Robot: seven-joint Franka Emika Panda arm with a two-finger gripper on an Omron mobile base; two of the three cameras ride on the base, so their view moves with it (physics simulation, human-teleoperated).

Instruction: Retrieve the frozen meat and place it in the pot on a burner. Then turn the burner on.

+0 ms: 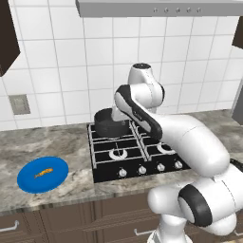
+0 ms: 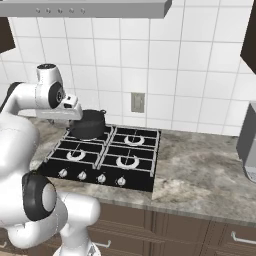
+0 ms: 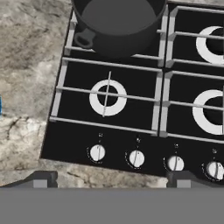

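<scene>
Pot (image 1: 111, 124) on far-left burner (image 3: 107, 97) – meat (image 1: 43, 173) on blue plate (image 1: 57, 178), left counter (image 1: 47, 142) – jaws wide, empty

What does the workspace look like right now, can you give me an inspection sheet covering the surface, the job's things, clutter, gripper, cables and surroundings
Surface: marbled counter with a black cooktop set in it.
Job's things: frozen meat lies on the blue plate, left of the cooktop; pot stands on the rear left burner, looks empty; front left burner bare.
Clutter: nothing seen.
Gripper: gripper above the cooktop's left side, fingertips wide apart, holding nothing.
Cables: nothing seen.
Surroundings: white tiled wall, range hood, wall socket, four knobs, dark cabinets below.
</scene>
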